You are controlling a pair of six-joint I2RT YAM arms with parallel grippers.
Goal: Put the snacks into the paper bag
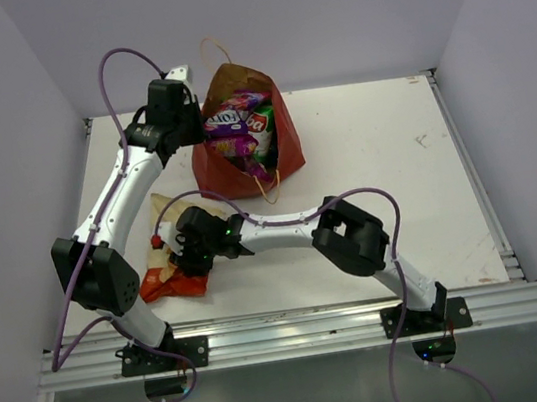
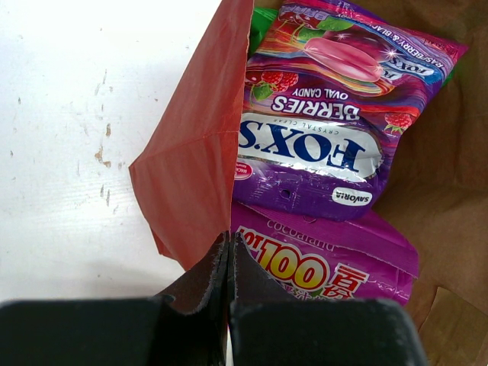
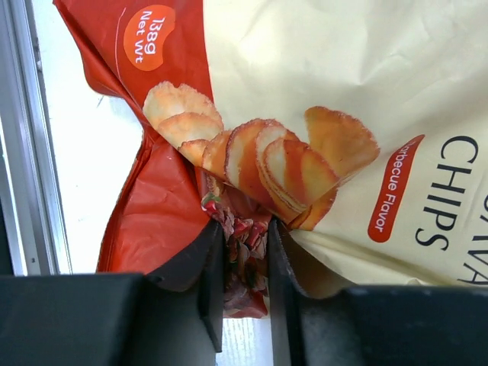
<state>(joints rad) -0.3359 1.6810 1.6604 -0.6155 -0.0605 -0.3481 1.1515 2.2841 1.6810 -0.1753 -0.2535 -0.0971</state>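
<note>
Left gripper (image 2: 229, 245): fingers pressed together on the left rim of the paper bag (image 1: 247, 159), upper centre of the top view.
Bag contents: Fox's candy pack (image 2: 320, 145) overlapping a second purple candy pack (image 2: 328, 263); a green-white packet (image 1: 264, 126) lies beside them.
Right gripper (image 3: 244, 255): clamped on the crumpled foil end of the beige-orange chips packet (image 3: 343, 76), lower left of the top view.
In the way: the left arm (image 1: 113, 209) flanks the packet, and a string handle (image 1: 267, 189) hangs at the bag's front.
Edges: walls left, back and right, with a metal rail (image 1: 298, 330) along the bottom.
Open room: bare table (image 1: 384, 163) right of the bag.
</note>
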